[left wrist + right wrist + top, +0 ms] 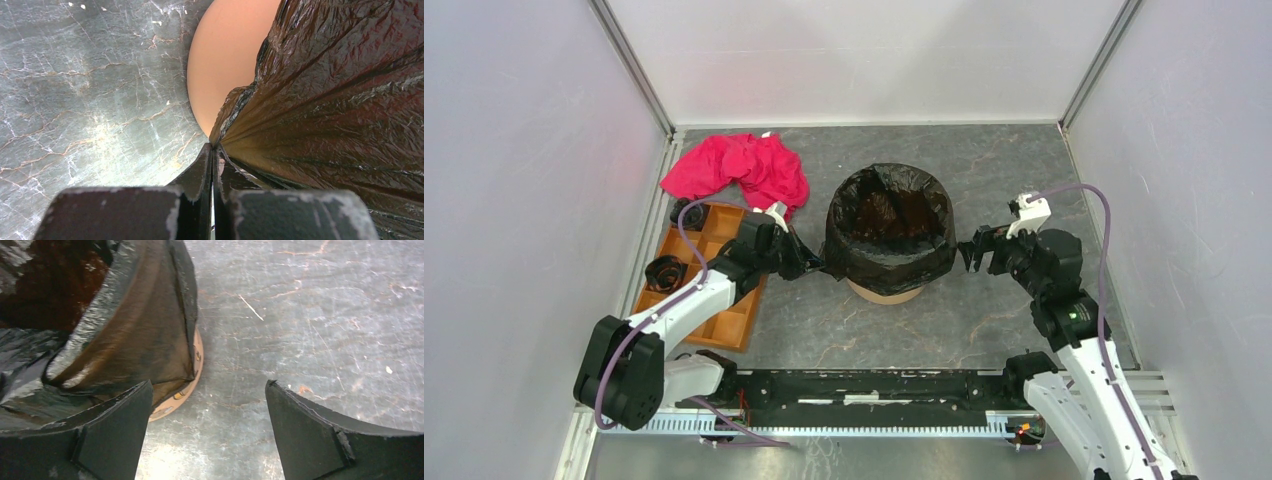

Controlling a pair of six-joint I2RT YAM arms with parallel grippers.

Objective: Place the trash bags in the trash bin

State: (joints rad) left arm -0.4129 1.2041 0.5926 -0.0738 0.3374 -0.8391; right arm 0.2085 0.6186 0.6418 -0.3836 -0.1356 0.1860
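- Top external view: the trash bag (890, 250) is seen folded over the rim of the trash bin (884, 293).
- Its left edge is pinched by the left gripper (816, 266) — fingers pressed together.
- The right gripper (972, 250) is held spread, just beside the bag.

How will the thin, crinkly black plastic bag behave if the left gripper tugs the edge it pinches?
Likely floppy: the black plastic bag fans into pleats from the shut left gripper, so it should bunch, not move stiffly. It looks glossy, so it may slip free. The round orange plastic bucket might slide or tip with a hard tug.
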